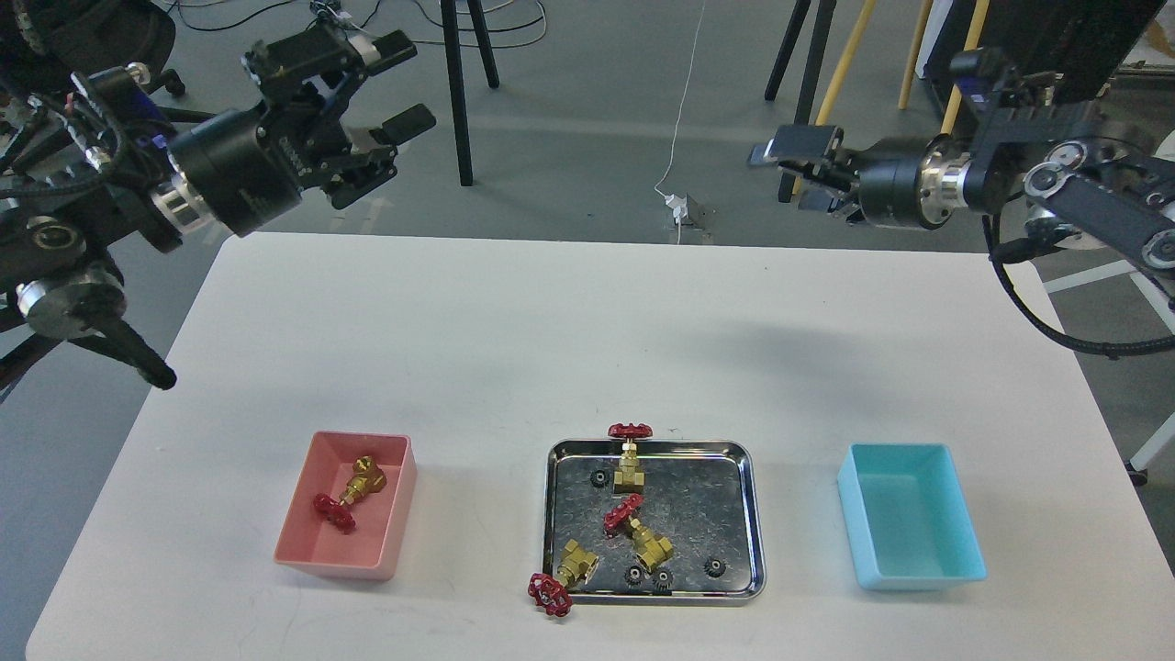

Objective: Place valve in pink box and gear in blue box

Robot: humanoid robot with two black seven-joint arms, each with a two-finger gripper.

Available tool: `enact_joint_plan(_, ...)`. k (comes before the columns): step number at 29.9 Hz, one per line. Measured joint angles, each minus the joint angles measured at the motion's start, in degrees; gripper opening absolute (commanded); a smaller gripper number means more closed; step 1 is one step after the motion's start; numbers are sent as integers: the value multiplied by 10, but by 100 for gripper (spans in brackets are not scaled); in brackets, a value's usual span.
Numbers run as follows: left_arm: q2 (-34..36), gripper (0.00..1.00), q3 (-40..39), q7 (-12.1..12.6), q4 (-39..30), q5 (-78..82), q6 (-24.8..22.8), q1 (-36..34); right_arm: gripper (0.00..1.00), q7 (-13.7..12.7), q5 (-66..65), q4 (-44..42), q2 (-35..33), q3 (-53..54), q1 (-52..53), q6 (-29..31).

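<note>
Your left gripper [395, 87] hangs high over the far left corner of the white table [459, 349], jaws spread wide with nothing between them. Your right gripper [794, 161] hangs off the far right edge; it is seen dark and nearly end-on, so you cannot tell how its jaws stand.

One valve [351, 493] lies on its side in the pink box [390, 542], well below and near-side of the left jaws, handwheel toward the near left corner. The steel tray [748, 514] sits between the two boxes, well apart from both sets of jaws. It carries three more valves: one [630, 454] with its handwheel over the far rim, one [640, 534] mid-tray, one [562, 578] with its handwheel over the near left rim. Small black gears lie in the tray too: one gear [599, 477] near the far left, others [661, 576] along the near side. The blue box [913, 578] sits below and near-side of the right jaws, nothing visible in it.
</note>
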Motion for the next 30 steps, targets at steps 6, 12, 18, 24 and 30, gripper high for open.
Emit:
enact_joint_plan(6, -137, 84, -11, 0, 73, -12, -4, 29, 100, 1, -146, 168, -15, -120, 34, 0)
enact_joint_plan(12, -194, 87, -3, 0, 92, 17, 40, 53, 98, 0, -171, 230, -1, -215, 76, 0)
enact_joint_plan(18, -241, 87, -7, 0, 108, 85, 81, 77, 85, -2, -207, 238, 47, -274, 84, 0)
enact_joint_plan(24, -245, 88, -9, 0, 111, 92, 84, 81, 72, -2, -237, 243, 89, -293, 89, 0)
enact_joint_plan(30, -246, 89, -9, 0, 111, 92, 84, 81, 71, -2, -266, 246, 144, -338, 102, 0)
